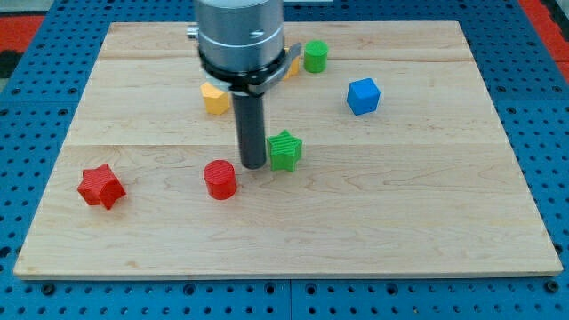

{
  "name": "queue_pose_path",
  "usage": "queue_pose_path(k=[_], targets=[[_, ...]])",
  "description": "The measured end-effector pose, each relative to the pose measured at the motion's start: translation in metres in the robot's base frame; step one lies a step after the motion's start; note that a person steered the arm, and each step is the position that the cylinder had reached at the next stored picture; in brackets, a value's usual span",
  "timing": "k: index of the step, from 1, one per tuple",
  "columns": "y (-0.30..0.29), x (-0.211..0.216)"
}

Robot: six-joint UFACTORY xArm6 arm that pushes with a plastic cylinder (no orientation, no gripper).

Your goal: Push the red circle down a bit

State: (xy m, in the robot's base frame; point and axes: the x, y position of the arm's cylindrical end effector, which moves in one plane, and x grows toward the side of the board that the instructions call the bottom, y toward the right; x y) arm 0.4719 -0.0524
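My tip (252,166), the lower end of the straight dark rod, stood on the pale wooden board (427,222) between 2 blocks: the red circle, a short ribbed plastic cylinder (220,180), lay just to the view's lower left of it, and the green ribbed plastic star-like block (285,150) sat just beside it on the view's right, possibly touching the rod. The arm carried no fingers at all, only the rod, so nothing could be clamped. The red circle rested left of the board's centre, well apart from the red plastic star (100,186) near the left edge.

I judged the approach step to be in hand; the push itself had not begun. The next move called for bringing my tip round to the circle's upper side, then sliding a short way toward the view's bottom, stopping early and leaving the green block undisturbed.
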Motion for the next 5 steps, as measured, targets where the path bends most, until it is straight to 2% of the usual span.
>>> queue_pose_path(k=[2,3,5], targets=[[-0.045,-0.017],[-0.045,0.01],[-0.024,0.022]])
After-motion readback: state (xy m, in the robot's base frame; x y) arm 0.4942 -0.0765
